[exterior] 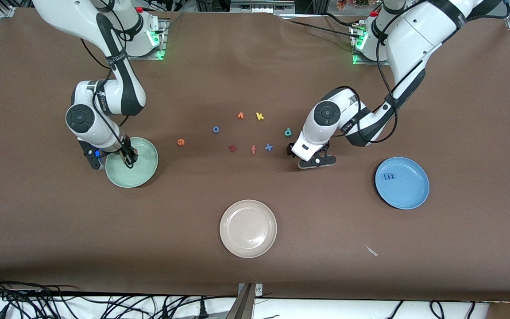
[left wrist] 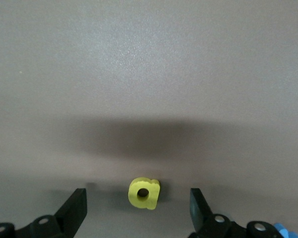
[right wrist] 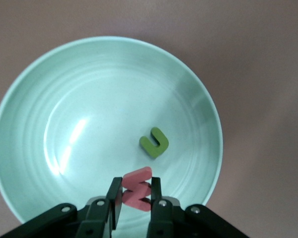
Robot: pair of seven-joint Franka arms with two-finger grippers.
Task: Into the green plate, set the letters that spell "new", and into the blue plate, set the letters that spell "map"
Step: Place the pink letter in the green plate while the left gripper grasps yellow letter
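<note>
At frame left, the bent right arm holds the right gripper (right wrist: 135,198) clamped on the pink w (right wrist: 137,188) over the green plate (exterior: 146,170), which holds the olive n (right wrist: 154,142). Centre-right, the left gripper (left wrist: 139,210), fingers apart, straddles the yellow a (left wrist: 144,193) on the table.

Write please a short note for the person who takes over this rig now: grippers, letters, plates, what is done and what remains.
Right gripper: shut on the pinkish-red w, over the green plate.
Left gripper: open, low over the table, the yellow a between its fingers, not yet gripped.
Done: olive-green n lies in the green plate; light blue m lies in the blue plate.
Left: release the w; move the orange e to the green plate; move the a and the teal p to the blue plate.
</note>
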